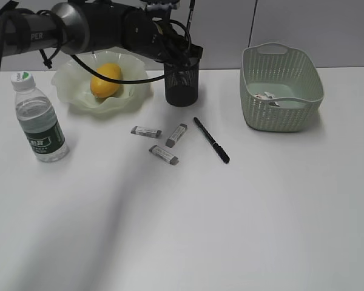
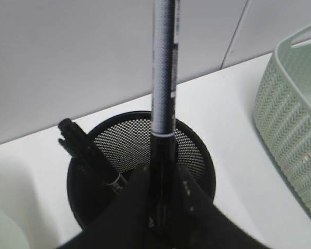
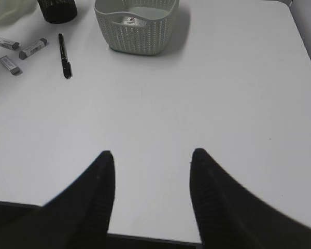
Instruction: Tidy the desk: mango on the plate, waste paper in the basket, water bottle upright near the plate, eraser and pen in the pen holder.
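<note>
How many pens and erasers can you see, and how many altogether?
Pens: 3 – one in the left gripper at, one in the pen holder at, one on the desk at.
Erasers: 3 –.
Total: 6

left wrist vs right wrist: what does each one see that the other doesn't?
Left wrist only: the left pincer shut on a pen, upright over the holder, and a second pen leaning inside it.

Right wrist only: the right pincer open and empty over bare desk, three erasers, a loose pen lying flat, paper inside the basket.

Both: holder, basket, desk.
</note>
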Robot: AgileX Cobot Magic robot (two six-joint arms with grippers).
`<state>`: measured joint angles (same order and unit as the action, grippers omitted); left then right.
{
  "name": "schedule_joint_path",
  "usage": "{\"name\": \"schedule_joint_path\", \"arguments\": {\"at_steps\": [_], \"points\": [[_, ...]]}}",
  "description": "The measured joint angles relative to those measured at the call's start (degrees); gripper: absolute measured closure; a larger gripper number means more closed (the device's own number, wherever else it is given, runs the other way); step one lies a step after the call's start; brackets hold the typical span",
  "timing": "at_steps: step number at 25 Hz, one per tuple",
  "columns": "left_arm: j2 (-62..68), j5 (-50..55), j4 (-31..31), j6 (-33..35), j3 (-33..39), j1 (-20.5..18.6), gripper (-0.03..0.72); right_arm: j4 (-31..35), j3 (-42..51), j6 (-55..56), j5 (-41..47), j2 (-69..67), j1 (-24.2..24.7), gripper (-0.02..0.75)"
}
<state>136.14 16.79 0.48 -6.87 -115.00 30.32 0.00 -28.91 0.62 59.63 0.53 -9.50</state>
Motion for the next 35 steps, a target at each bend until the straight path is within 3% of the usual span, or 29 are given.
{"name": "schedule_joint_path", "arguments": {"at_steps": [3, 8, 11, 23, 29, 35], "points": [[0.0, 0.18, 0.0, 0.0, 0.0, 0.0, 0.524, 0.0, 0.0, 0.0, 0.0, 0.0, 0.0, 0.356], [0.0, 0.22, 0.0, 0.0, 0.0, 0.0, 0.24, -0.3, 0.0, 0.02, 0.0, 0.0, 0.0, 0.356], [-0.67, 0.36, 0.0, 0.0, 0.0, 0.0, 0.165, -0.34, 0.0, 0.02, 0.0, 0.0, 0.0, 0.356], [-11.35, 10.43, 0.6, 0.0, 0.0, 0.0, 0.143, -0.34, 0.0, 0.07, 0.0, 0.0, 0.0, 0.356], [-16.41, 23.7, 0.67, 0.0, 0.0, -0.67, 0.162, -0.34, 0.0, 0.07, 0.0, 0.0, 0.0, 0.356], [-19.08, 41.33, 0.18, 0.2, 0.0, -4.48, 0.163, -0.34, 0.0, 0.07, 0.0, 0.0, 0.0, 0.356]]}}
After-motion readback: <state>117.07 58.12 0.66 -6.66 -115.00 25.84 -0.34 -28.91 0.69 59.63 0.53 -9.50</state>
